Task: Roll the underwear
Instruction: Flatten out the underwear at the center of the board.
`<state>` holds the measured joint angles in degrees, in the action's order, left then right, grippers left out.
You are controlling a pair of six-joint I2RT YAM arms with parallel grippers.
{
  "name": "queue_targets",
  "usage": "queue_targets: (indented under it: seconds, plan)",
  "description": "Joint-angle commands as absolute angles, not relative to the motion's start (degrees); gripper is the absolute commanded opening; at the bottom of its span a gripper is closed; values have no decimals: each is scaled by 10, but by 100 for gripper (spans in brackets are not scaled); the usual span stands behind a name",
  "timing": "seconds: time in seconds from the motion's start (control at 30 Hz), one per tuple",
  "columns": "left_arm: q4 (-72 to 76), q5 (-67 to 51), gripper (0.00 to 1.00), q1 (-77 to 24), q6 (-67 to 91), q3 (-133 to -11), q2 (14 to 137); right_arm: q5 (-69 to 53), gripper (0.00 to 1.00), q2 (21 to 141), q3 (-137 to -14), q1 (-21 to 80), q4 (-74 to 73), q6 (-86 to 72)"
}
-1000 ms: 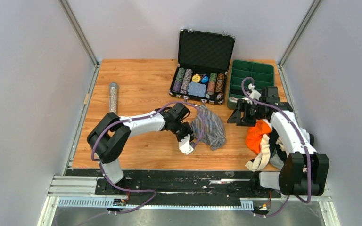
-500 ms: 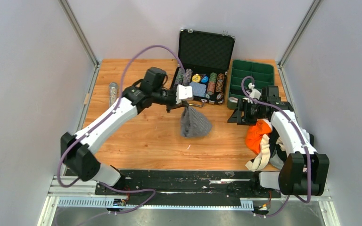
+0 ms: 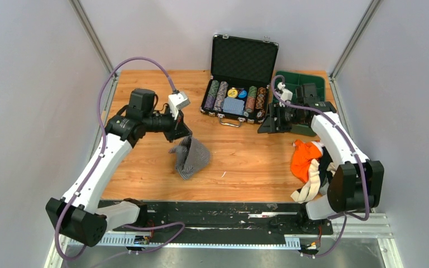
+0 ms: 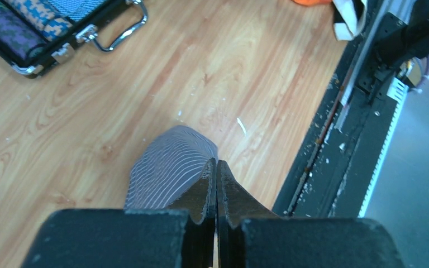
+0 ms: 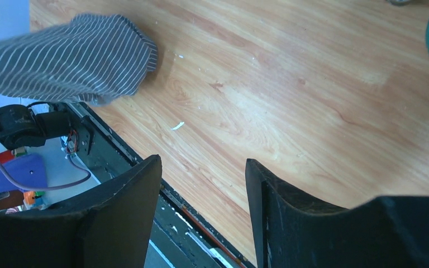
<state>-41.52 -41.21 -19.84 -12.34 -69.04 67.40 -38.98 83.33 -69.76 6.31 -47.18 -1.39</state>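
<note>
Two claws, two different states for you to note. Your left gripper [image 3: 180,136] has its jaws pressed together on the upper edge of the pinstriped underwear [image 3: 192,157]. In the left wrist view you see the fingers [image 4: 201,192] closed flat against each other, with the grey-and-white striped cloth bunched just to their left and beneath them. The left arm is raised, and the garment hangs from the claw in a loose crumpled bundle over the left-centre of the table [image 3: 246,162], nearer to you than the poker chip case [image 3: 239,89] and to its left. You cannot tell from these views whether its lowest fold touches the wood.

Your right gripper [image 5: 202,164] has its jaws apart with nothing between them. It hangs over bare wood, close to the right end of the case and in front of the green tray [image 3: 296,79], which the arm partly hides. Its wrist view catches the striped cloth at the upper left, well apart from its fingertips.

Other garments lie heaped at the near right of the table beside the right arm: an orange pair [image 3: 303,159] on top, a beige pair [image 3: 308,188] trailing toward the table edge, and a black pair [image 3: 325,163] mostly hidden behind the arm
</note>
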Motion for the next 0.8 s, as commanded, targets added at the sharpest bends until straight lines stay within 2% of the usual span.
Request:
queue_targets:
  seconds: [0.0,0.07,0.17,0.23,0.33,0.43,0.53,0.67,0.77]
  plan:
    - [-460,-450,0,-197,-137,-714,669,-403,58,860,-741,61,-468,-3]
    - [-400,-475,0,-216,-75,-710,712,-405,58,869,-748,61,-468,-3]
    - [-232,-470,0,-243,70,-712,791,-403,58,877,-753,61,-465,-3]
    - [-148,-434,0,-246,141,-740,897,-395,58,876,-756,61,-463,-5]
    - [-128,-384,0,-232,190,-853,1010,-377,59,866,-752,61,-459,-3]
    - [-151,-343,0,-205,176,-923,1092,-369,59,857,-731,64,-451,-3]
    - [-189,-289,0,-164,150,-949,1114,-361,59,853,-708,80,-441,-4]
    - [-197,-213,0,-118,159,-891,1086,-356,61,864,-705,130,-438,-3]
    - [-204,-212,0,-109,158,-844,1054,-385,72,903,-719,165,-434,-12]
